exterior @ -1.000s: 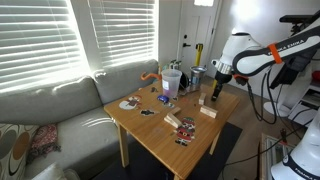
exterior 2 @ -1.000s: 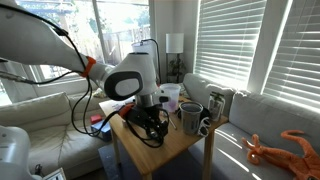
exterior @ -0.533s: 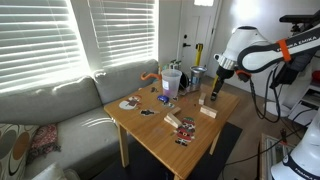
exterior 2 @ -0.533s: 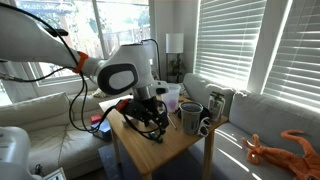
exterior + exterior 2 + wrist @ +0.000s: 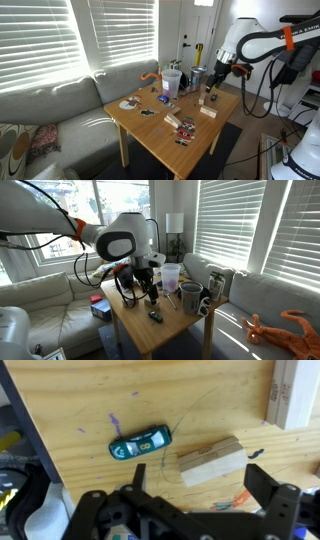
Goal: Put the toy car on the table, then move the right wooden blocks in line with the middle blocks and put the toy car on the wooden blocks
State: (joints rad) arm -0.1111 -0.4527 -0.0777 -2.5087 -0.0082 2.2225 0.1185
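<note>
Exterior view, room: fingers (image 5: 213, 80) hang above the far corner of the square light-wood counter (image 5: 150, 138); the near corner is bare wood.
Exterior view, count: several pale tan wooden blocks on the counter; the other small items are too tiny to count.
Exterior view, car: small dark toy car (image 5: 153, 313) sits on the counter (image 5: 175, 330), below the raised fingers (image 5: 141, 283), not touching them.
Wrist view, room: car (image 5: 140, 444) lies near the counter's slanted left edge, with bare wood above it.
Wrist view, count: one car, one block (image 5: 212, 462) just beside it, and a second pale piece (image 5: 283, 395) cut off at upper right.
Fingers (image 5: 262, 480): spread wide, empty.
</note>
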